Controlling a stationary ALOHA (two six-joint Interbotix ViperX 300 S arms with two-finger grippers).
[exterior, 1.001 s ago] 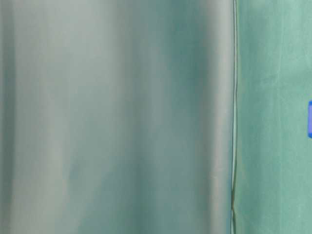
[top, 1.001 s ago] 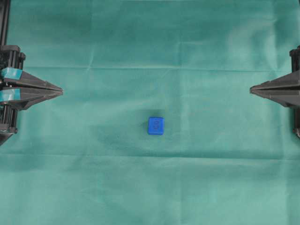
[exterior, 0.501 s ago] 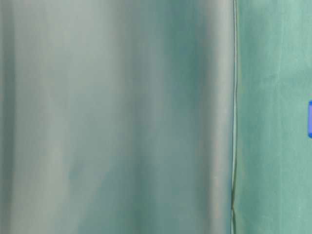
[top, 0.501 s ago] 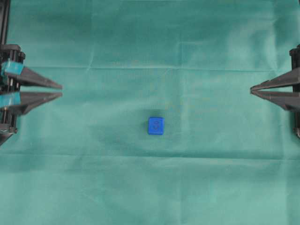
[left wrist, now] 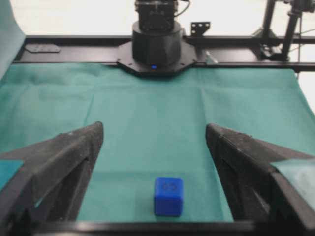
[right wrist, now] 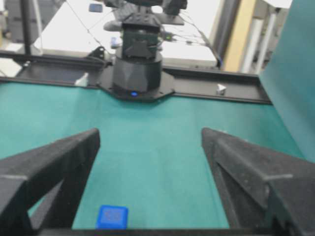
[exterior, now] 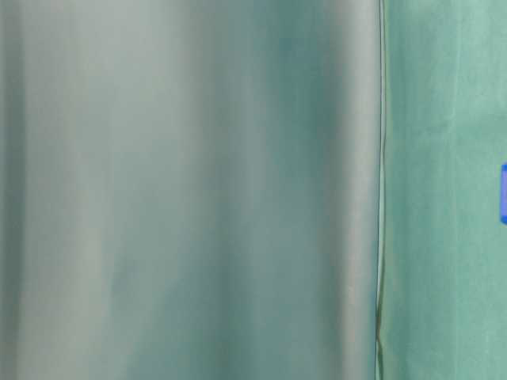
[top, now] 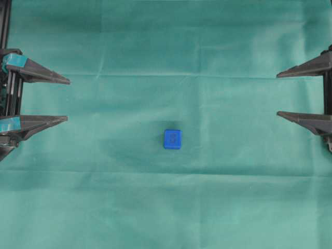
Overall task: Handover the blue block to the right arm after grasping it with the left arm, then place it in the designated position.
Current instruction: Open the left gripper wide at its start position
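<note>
The blue block (top: 173, 139) lies on the green cloth near the middle of the table, apart from both grippers. Far to its left, my left gripper (top: 67, 100) with teal pads stands wide open and empty. The plain black right gripper (top: 277, 95) is wide open too, far right, nothing between its fingers. In the left wrist view the block (left wrist: 168, 196) sits low between the spread jaws of the left gripper (left wrist: 154, 128). From the right wrist, the block (right wrist: 112, 217) is at the lower left, ahead of the right gripper (right wrist: 150, 132). No marks of the designated position show.
Green cloth (top: 166, 41) covers the whole table. The right arm's black base (left wrist: 156, 42) stands at the far end of the left wrist view, the left arm's base (right wrist: 138, 73) in the right wrist view. A blurred cloth fold (exterior: 190, 190) fills most of the table-level view.
Both grippers have gone from shut to wide open while staying at their sides. The blue block has not moved.
</note>
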